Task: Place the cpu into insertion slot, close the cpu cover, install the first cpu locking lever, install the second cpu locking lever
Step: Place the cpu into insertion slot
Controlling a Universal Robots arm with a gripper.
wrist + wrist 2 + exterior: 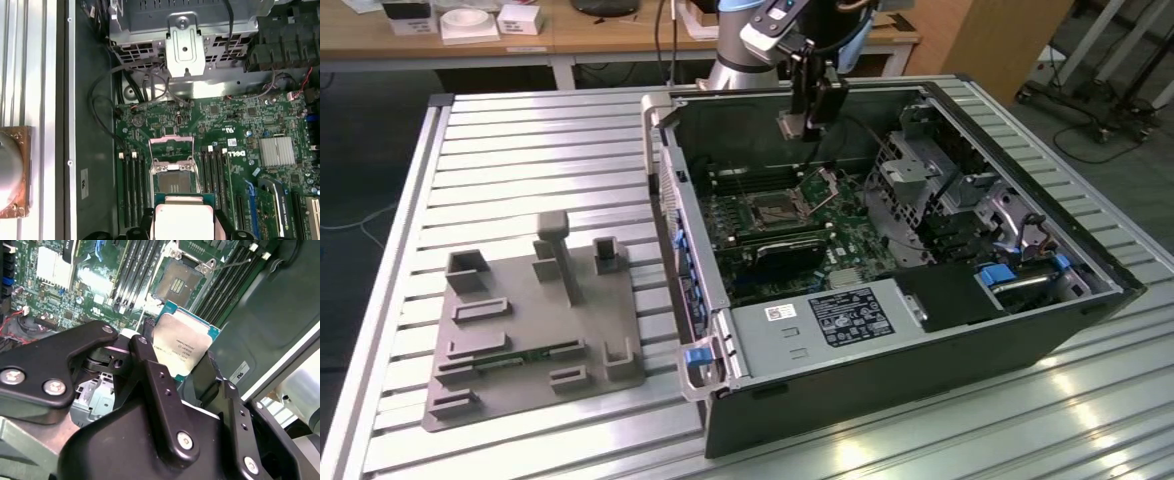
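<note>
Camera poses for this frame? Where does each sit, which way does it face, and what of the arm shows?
Exterior view: off the arm, raised, looking down into the open computer case; the arm and gripper hang over it.
Second wrist view: at the wrist, looking along the fingers to the cpu they clamp, empty socket beyond.
First wrist view: at the wrist, facing the motherboard; fingers flank the cpu.
Shared: both wrist views show cpu and socket.
</note>
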